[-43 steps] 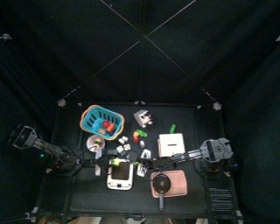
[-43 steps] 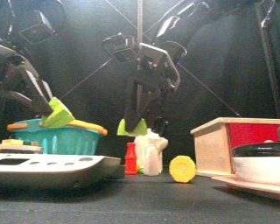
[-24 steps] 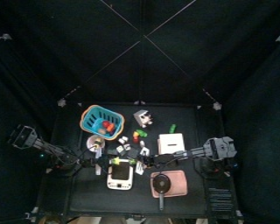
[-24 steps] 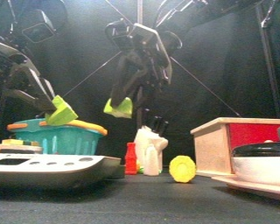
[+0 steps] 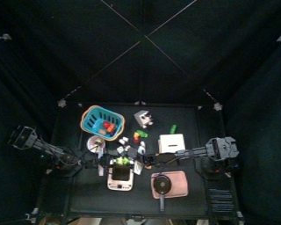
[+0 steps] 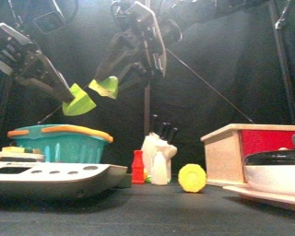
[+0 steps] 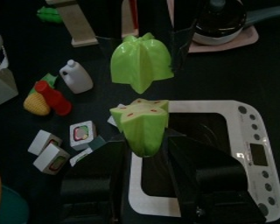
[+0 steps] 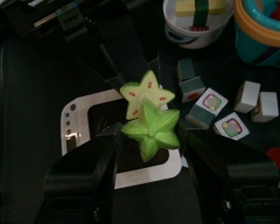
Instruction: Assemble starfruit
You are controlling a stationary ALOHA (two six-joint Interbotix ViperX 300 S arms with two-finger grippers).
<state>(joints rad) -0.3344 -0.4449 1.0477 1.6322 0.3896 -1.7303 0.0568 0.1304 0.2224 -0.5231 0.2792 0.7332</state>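
Note:
Two yellow-green starfruit pieces hang close together in the air above the white scale. My left gripper (image 7: 143, 150) is shut on one starfruit piece (image 7: 143, 127), which also shows in the front view (image 6: 76, 101). My right gripper (image 8: 150, 147) is shut on the other starfruit piece (image 8: 152, 131), which shows in the front view (image 6: 104, 88) just above and to the right of the first. In the top view both pieces (image 5: 123, 163) sit between the two arms. Their cut faces point toward each other; I cannot tell if they touch.
A white scale (image 5: 120, 177) lies below the pieces. A teal basket (image 6: 62, 144) stands at the left. A white bottle (image 6: 159, 157), a yellow disc (image 6: 192, 177), a wooden box (image 6: 254, 152) and a pan (image 5: 169, 185) stand to the right. Small white blocks (image 7: 49, 149) lie nearby.
My right gripper has carried its piece left and upward, across to the left gripper's piece. My left gripper has lifted its piece a little. The two pieces are now side by side.

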